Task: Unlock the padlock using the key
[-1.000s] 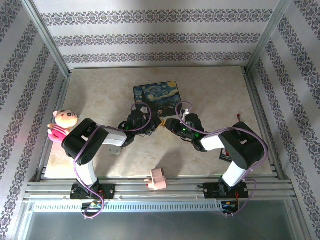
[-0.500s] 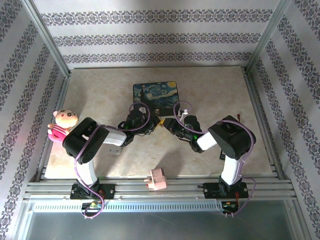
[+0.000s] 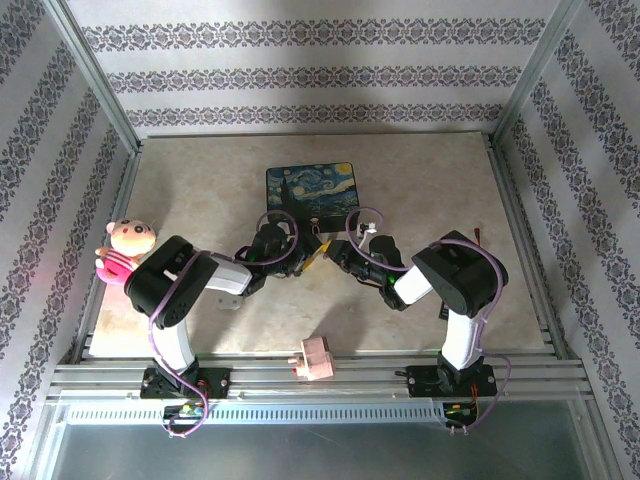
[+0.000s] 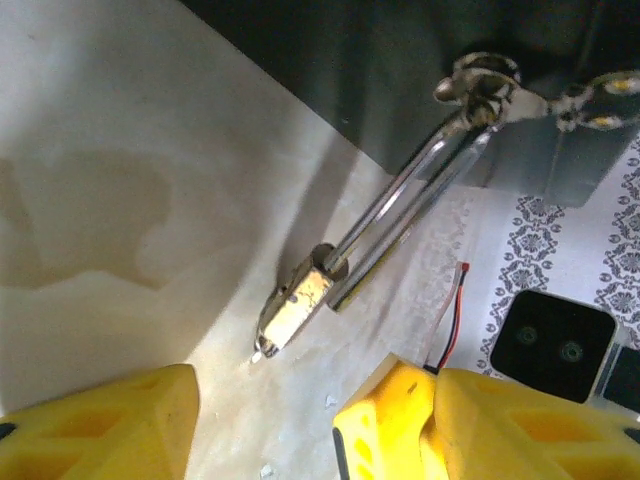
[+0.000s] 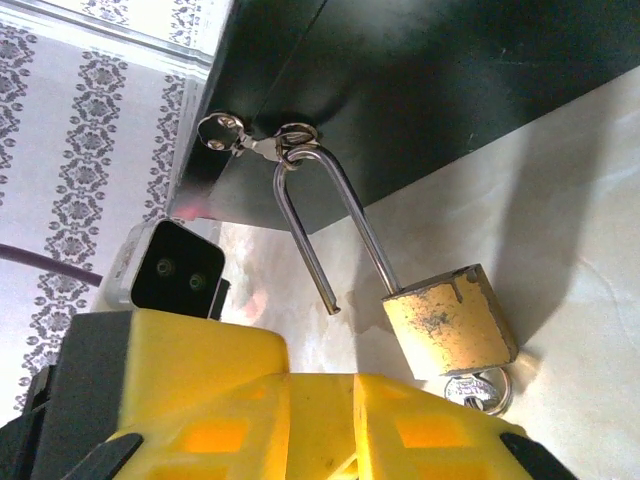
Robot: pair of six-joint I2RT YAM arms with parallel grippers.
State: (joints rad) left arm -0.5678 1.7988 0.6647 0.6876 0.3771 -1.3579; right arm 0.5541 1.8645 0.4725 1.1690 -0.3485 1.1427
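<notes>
Brass-gold and scuffed, sitting at four o'clock in the right wrist view: looking at the padlock (image 5: 450, 320), lying on the pale table (image 5: 590, 220) beside the dark wall of the tin (image 5: 450, 70). Seeing its silver shackle (image 5: 345, 215) hooking through the latch ring (image 5: 292, 135) at eleven o'clock, with one leg standing free of the body and its tip hanging at nine o'clock from the brass. Finding the key (image 5: 480, 390) poking from the body's underside at six o'clock, showing just a round silvery head. Making out dark specks on the brass face, too blurred to read as any brand. Noting the right gripper (image 5: 322, 395) at six o'clock, its yellow fingers (image 5: 180, 400) partly open and holding nothing, with the key head sitting just above them; touching or not, cannot tell.

Moving to the left wrist view: finding the left gripper (image 4: 270, 405) released, with yellow fingers (image 4: 100, 425) spreading wide at six o'clock and holding nothing. Seeing the padlock edge-on at twelve o'clock from that gap, apart from both fingers, the shackle slanting toward one o'clock to the ring on the tin. Spotting a thin red-and-white wire (image 4: 450, 310) at four o'clock.

Looking down from the top camera: seeing the tin's starry-night print facing up mid-table, with both grippers facing each other at its six o'clock edge, left at nine o'clock of the padlock, right at three o'clock. Noting a pink doll (image 3: 124, 248) at nine o'clock and a pink block (image 3: 315, 358) at six o'clock on the rail (image 3: 400, 375).
</notes>
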